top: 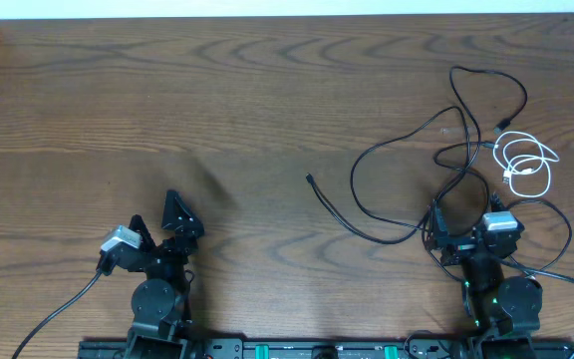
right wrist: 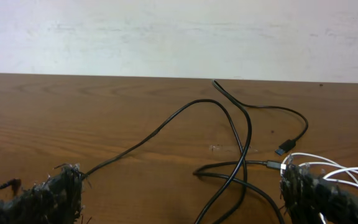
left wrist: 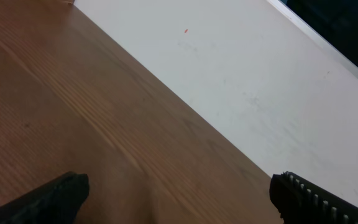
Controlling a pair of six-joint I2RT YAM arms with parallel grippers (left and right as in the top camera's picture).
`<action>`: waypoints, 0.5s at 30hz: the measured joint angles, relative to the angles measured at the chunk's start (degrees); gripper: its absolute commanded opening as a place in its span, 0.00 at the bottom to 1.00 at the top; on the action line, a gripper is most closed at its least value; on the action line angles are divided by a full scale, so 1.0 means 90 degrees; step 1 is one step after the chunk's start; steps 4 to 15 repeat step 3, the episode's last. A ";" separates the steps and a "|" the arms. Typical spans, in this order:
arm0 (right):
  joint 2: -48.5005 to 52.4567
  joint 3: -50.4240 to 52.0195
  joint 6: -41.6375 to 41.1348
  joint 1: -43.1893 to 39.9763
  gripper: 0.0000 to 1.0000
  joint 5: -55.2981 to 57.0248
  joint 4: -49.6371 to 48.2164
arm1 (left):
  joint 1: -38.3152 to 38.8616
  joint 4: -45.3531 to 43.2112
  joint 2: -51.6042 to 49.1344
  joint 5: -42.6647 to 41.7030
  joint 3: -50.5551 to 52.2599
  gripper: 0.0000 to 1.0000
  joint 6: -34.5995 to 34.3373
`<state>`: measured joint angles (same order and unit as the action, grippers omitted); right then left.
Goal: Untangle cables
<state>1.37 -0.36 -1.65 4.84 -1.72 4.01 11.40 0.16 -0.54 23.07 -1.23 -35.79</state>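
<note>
Under both arms a brown wooden table is stretching out, and a plain white wall is standing behind it. All the thin black cables are lying on the right half of the table, looping over each other in a loose mess. The short white cable is curling in small rings at the right side of that mess, lying up against the black ones. The right gripper is hovering well above the table just in front of the pile and facing it. Its two fingers are spreading as wide as they go, with nothing between them. I think it is sitting there so it can reach in and pick one cord. One black cable is running right by one of its fingers, but I cannot tell if it is touching. The left gripper is gaping wide too and holding nothing. It is sitting well apart from the cables, seeing only wood and wall, likely because no cord is lying on its side. The black mess is stretching mostly from the middle of the table out to the right. One loose plug end is pointing toward the middle, and one loop is reaching toward the far edge. The white rings are lying flat, a bit longer from side to side.
</note>
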 measured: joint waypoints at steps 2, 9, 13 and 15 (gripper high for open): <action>-0.0002 0.0000 0.0000 0.0000 0.99 0.0000 0.0000 | 0.0000 0.0000 0.0000 0.0000 0.0000 0.98 0.0000; 0.0000 0.0000 0.0000 0.0000 0.99 0.0000 0.0000 | 0.0000 0.0000 0.0000 0.0000 0.0000 0.98 0.0000; 0.0000 0.0000 0.0000 0.0000 0.99 0.0000 0.0000 | 0.0000 0.0000 0.0000 0.0000 0.0000 0.98 0.0000; 0.0000 0.0000 0.0000 0.0000 0.99 0.0000 0.0000 | 0.0000 0.0000 0.0000 0.0000 0.0000 0.98 0.0000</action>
